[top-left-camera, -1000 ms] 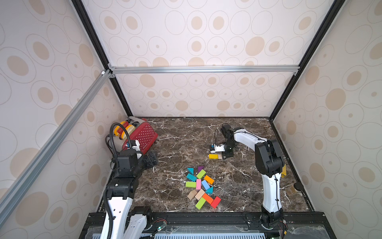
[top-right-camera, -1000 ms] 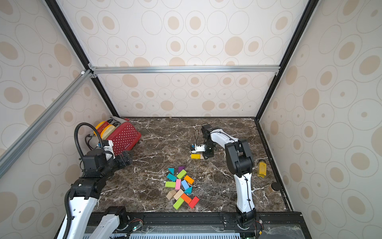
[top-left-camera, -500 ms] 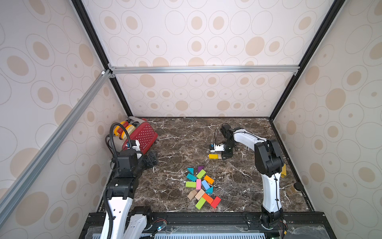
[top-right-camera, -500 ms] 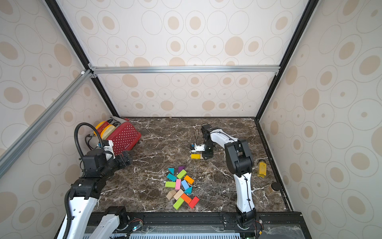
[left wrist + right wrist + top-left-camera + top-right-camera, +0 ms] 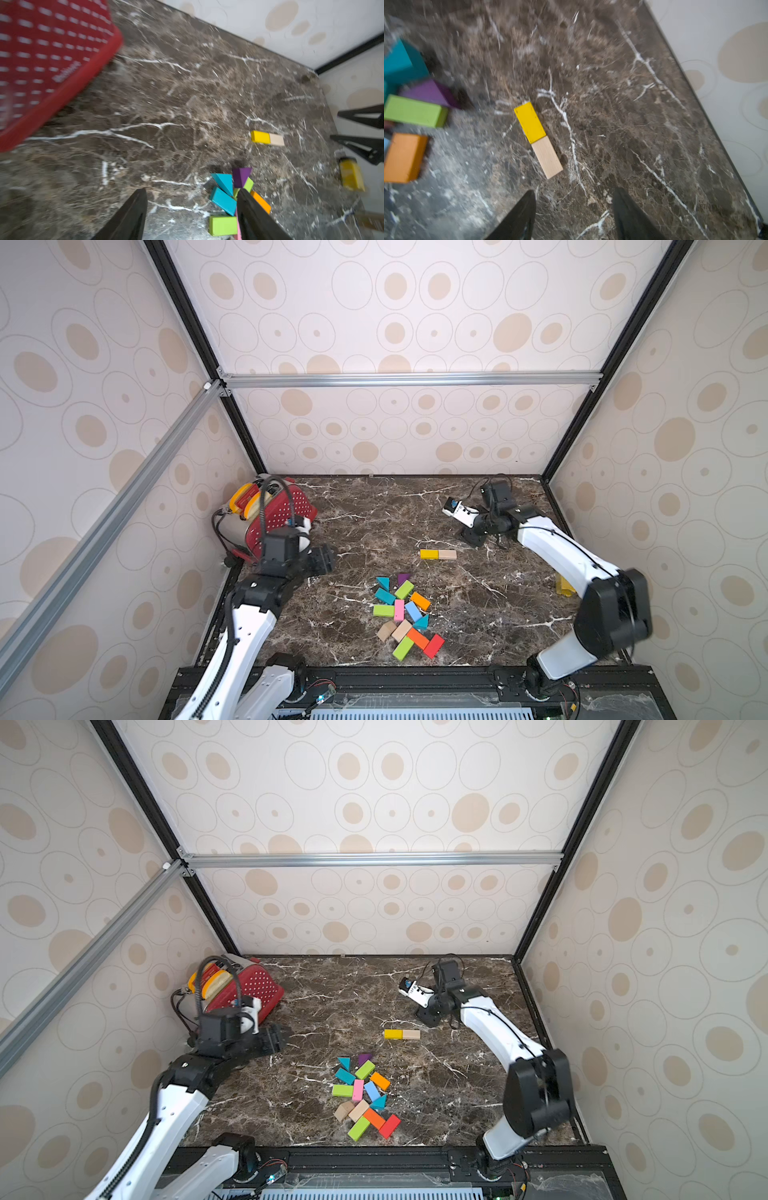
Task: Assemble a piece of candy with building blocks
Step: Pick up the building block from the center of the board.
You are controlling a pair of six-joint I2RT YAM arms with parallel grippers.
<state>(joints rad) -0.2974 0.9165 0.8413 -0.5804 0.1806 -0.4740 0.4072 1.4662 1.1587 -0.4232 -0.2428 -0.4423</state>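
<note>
A yellow block (image 5: 429,554) and a tan block (image 5: 447,554) lie end to end on the marble, and both wrist views show the pair (image 5: 260,137) (image 5: 530,122). Nearer the front lies the pile of building blocks (image 5: 405,616) (image 5: 365,1094): green, teal, pink, blue, orange, red, tan and a purple wedge (image 5: 241,176). My right gripper (image 5: 473,537) (image 5: 575,190) hangs open and empty, back and right of the pair. My left gripper (image 5: 328,558) (image 5: 191,191) is open and empty beside the toaster, left of the pile.
A red perforated toaster (image 5: 278,510) (image 5: 41,62) stands at the back left against the wall. A lone yellow container (image 5: 563,587) (image 5: 351,174) sits by the right wall, partly behind the right arm. Walls close in the marble floor on three sides.
My right gripper has opened, let go of the tan block beside the yellow one, and risen. The left arm has moved to the right.
</note>
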